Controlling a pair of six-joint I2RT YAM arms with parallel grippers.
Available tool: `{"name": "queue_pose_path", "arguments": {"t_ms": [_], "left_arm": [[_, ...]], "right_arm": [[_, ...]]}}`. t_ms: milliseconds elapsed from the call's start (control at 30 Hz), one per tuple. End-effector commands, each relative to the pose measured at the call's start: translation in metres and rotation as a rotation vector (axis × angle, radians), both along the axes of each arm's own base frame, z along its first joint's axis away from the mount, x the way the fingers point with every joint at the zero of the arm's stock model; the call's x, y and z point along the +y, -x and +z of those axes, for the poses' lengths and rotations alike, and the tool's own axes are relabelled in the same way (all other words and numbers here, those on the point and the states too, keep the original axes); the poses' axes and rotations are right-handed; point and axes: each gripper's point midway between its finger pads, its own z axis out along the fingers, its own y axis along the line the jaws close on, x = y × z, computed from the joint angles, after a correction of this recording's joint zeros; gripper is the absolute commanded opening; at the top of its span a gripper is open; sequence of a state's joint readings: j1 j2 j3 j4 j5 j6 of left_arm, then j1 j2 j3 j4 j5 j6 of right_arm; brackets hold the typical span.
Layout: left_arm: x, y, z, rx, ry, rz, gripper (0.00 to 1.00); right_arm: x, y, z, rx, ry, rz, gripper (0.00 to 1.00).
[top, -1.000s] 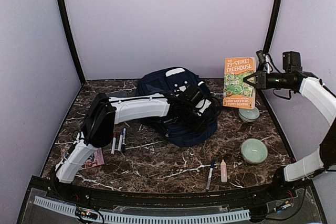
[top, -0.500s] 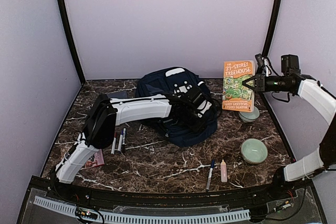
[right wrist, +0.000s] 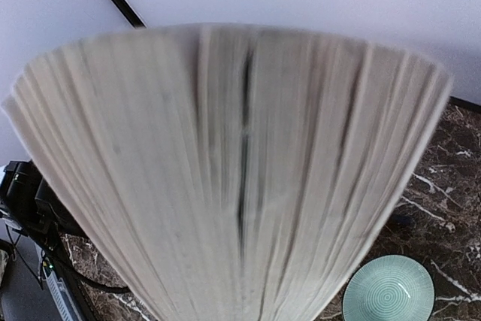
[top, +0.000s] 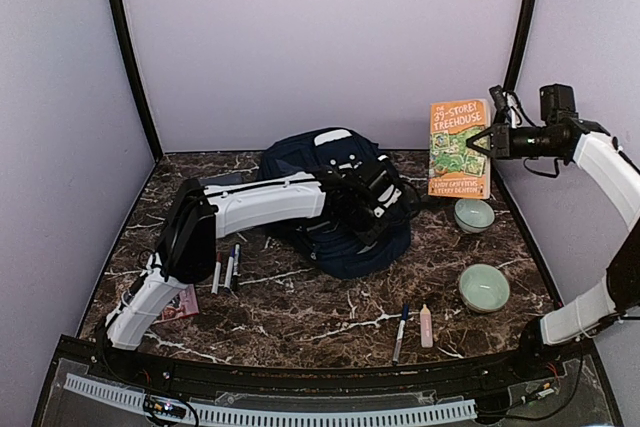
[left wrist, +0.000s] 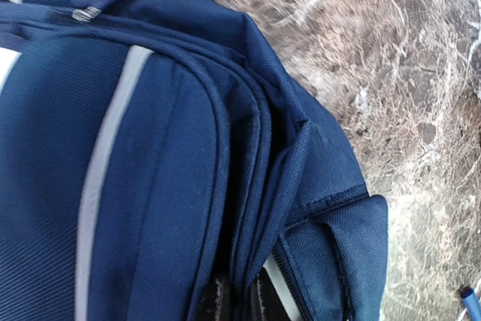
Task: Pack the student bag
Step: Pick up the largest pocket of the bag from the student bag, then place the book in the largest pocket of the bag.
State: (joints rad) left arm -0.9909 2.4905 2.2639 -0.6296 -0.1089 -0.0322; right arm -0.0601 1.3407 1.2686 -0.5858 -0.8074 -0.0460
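The student bag (top: 345, 247), a navy backpack with a white stripe, lies at mid-table and fills the left wrist view (left wrist: 150, 155). My left gripper (top: 385, 209) rests on its right side. Its dark fingers (left wrist: 216, 300) pinch a fold of the bag's fabric by a zip seam, so the left gripper (left wrist: 242, 300) is shut on the bag. My right gripper (top: 478, 140) holds an orange paperback book (top: 457, 147) upright in the air at the back right. The book's fanned page edges (right wrist: 233, 171) hide the right fingers in the right wrist view.
Two pale green bowls (top: 473, 214) (top: 484, 287) sit on the right, one also in the right wrist view (right wrist: 388, 291). A pen (top: 401, 332) and a pink stick (top: 426, 325) lie near the front. Markers (top: 226, 269) and a pink item (top: 183, 302) lie at left.
My left gripper has closed on a fold of the bag and shifted slightly toward the back. The right arm has raised the book a little, up and to the right.
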Motion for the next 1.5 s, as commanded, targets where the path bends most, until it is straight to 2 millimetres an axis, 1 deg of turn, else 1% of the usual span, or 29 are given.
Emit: {"name": "queue_pose_path", "arguments": {"t_ms": [0,100,200,300,367,433,533,633,767,833,933,1033,1133,1233,1300,1367,1400,1467], "left_arm": [[0.027,-0.024,0.137,-0.243,0.089,0.087,0.00],[0.035,-0.027,0.176,-0.322,0.125,0.102,0.00],[0.042,-0.029,0.206,-0.386,0.149,0.113,0.00],[0.049,-0.031,0.228,-0.445,0.155,0.119,0.00],[0.053,-0.033,0.240,-0.481,0.152,0.126,0.00],[0.056,-0.034,0.250,-0.514,0.149,0.123,0.00],[0.058,-0.035,0.263,-0.552,0.157,0.123,0.00],[0.059,-0.037,0.270,-0.569,0.167,0.134,0.00],[0.061,-0.040,0.267,-0.556,0.188,0.170,0.00],[0.059,-0.040,0.264,-0.544,0.205,0.184,0.00],[0.055,-0.039,0.262,-0.518,0.242,0.189,0.00],[0.052,-0.037,0.262,-0.492,0.277,0.197,0.00],[0.048,-0.033,0.262,-0.462,0.305,0.184,0.00],[0.048,-0.027,0.263,-0.436,0.328,0.173,0.00],[0.050,-0.024,0.266,-0.425,0.344,0.174,0.00],[0.050,-0.019,0.265,-0.411,0.356,0.164,0.00],[0.050,-0.015,0.269,-0.406,0.376,0.149,0.00],[0.048,-0.007,0.272,-0.394,0.413,0.117,0.00]], "right_arm": [[0.007,0.005,0.028,-0.014,-0.031,0.054,0.00],[0.012,0.015,0.026,0.038,-0.068,0.081,0.00],[0.013,0.022,0.028,0.060,-0.057,0.095,0.00],[0.016,0.028,0.028,0.077,-0.071,0.114,0.00],[0.022,0.035,0.023,0.108,-0.100,0.145,0.00],[0.031,0.045,0.014,0.157,-0.134,0.207,0.00],[0.053,0.060,-0.004,0.247,-0.155,0.304,0.00],[0.075,0.070,-0.015,0.301,-0.184,0.367,0.00],[0.100,0.086,-0.033,0.386,-0.219,0.424,0.00],[0.106,0.093,-0.044,0.443,-0.251,0.429,0.00],[0.110,0.101,-0.063,0.524,-0.307,0.413,0.00],[0.122,0.105,-0.073,0.571,-0.310,0.442,0.00],[0.137,0.099,-0.075,0.591,-0.312,0.480,0.00],[0.151,0.091,-0.075,0.614,-0.327,0.480,0.00],[0.161,0.092,-0.080,0.618,-0.309,0.486,0.00],[0.167,0.093,-0.087,0.635,-0.298,0.496,0.00],[0.171,0.090,-0.094,0.662,-0.301,0.501,0.00],[0.176,0.085,-0.094,0.656,-0.298,0.527,0.00]]}}
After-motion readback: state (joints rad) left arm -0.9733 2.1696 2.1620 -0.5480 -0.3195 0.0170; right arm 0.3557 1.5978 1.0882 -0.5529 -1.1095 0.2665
